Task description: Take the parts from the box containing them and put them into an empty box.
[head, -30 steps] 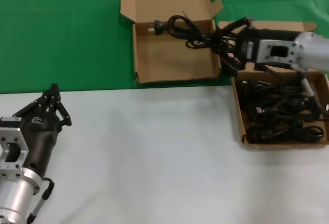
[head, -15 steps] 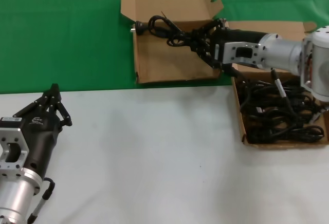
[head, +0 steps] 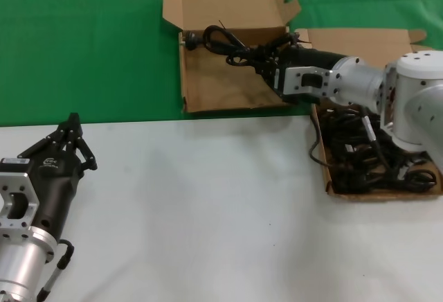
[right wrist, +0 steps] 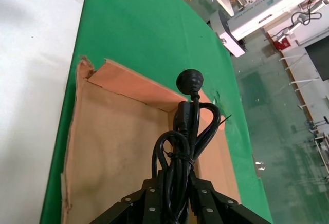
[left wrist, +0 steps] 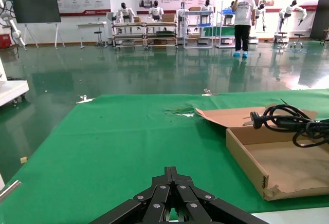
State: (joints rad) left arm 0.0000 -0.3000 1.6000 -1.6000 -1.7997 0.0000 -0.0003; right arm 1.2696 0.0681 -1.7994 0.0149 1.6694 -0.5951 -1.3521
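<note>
Since a moment ago my right gripper [head: 266, 66] has reached farther across from the box on my right, carrying a bundled black power cable [head: 232, 44] deeper over the empty box [head: 214, 91]. My fingers are clamped on the tied coil, and from the right wrist camera the cable [right wrist: 186, 136] runs straight out from between them, its round plug end pointing toward the far wall of that box [right wrist: 110, 147]. From the head camera the plug end lies near the back left corner of the squarish tray, just under the hinged lid, which stands open behind it with an ear flap on each side. I cannot tell whether the cable is touching the cardboard floor or hanging just above it. On my right sits the box containing them [head: 331, 177], a wider, low-walled tray with a tangle of more black cables [head: 377, 160] inside, partly hidden by my right arm. The empty box rests on a green cloth [head: 83, 46] beyond the white table [head: 208, 212], the other mostly on the white table. My left gripper [head: 69, 139] is parked at the near left over the white table, fingers drawn together to a point, holding nothing; its wrist camera sees the cable's plug [left wrist: 280, 121] above the box edge [left wrist: 247, 154].
</note>
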